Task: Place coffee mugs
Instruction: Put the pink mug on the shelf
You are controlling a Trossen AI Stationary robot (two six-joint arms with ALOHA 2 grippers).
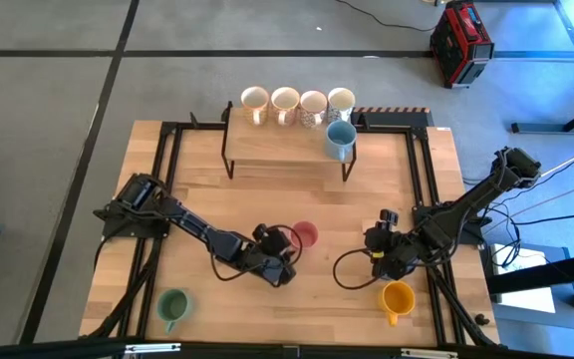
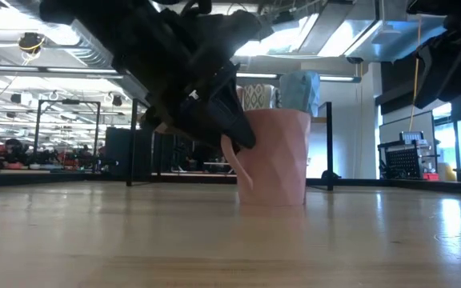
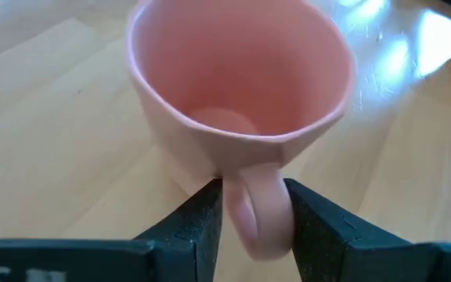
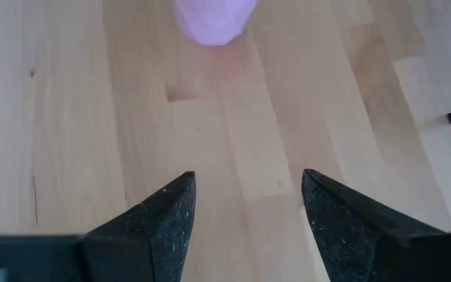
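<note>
1. The left gripper (image 1: pixel 289 242) sits near the middle of the wooden surface (image 1: pixel 197 189); its fingers (image 3: pixel 198 227) are closing on the handle of the pink mug (image 3: pixel 237 94), one on each side of the loop; the mug stands upright on the surface in the low view (image 2: pixel 274 156).
2. The right gripper (image 1: pixel 375 249) hangs low over the surface to the right of the pink mug and well apart from it; its fingers (image 4: pixel 171 207) are spread wide with only bare wood between them.
3. The orange-yellow mug (image 1: pixel 398 298) stands on the surface just in front of the right gripper; the green mug (image 1: pixel 173 305) stands near the front left corner.
4. Four cream mugs (image 1: pixel 297 105) line the back edge of the raised shelf (image 1: pixel 267 148); the third from the left is patterned; the light blue mug (image 1: pixel 340 140) stands just in front of the rightmost one on the shelf's right end.
</note>
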